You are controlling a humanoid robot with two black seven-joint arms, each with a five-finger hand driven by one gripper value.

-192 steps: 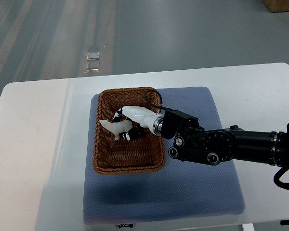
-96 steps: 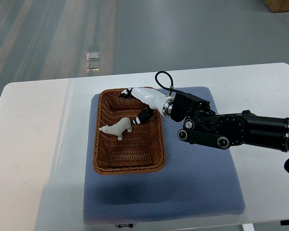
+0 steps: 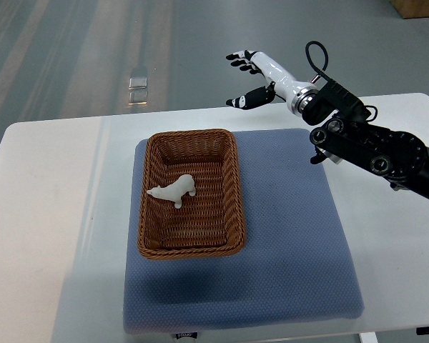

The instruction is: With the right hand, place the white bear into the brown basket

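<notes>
Well, the white bear (image 3: 173, 192) now lies on the woven floor of the brown basket (image 3: 232, 179), a little toward its left wall and roughly halfway along its length, touching nothing but the wicker. A second ago the right hand (image 3: 256, 78) was down inside the basket with its fingers (image 3: 237, 58) close around the toy; half a second ago it had already let go and was lifting over the far rim, and now it hangs well clear, up past the far edge of the desk (image 3: 50, 214), with the arm reaching in from the right. The fingers are spread wide and hold nothing, thumb and fingertips apart. The bear has not shifted between the last two looks, so it seems to have settled where it was dropped and not rolled. The basket sits where it did on the blue mat (image 3: 286, 271), square to it and near its left side. By my reckoning the placing itself is done: the toy is inside, the hand is off it, and all that seems left is for the arm to draw back to rest. The left arm does not show at all.
</notes>
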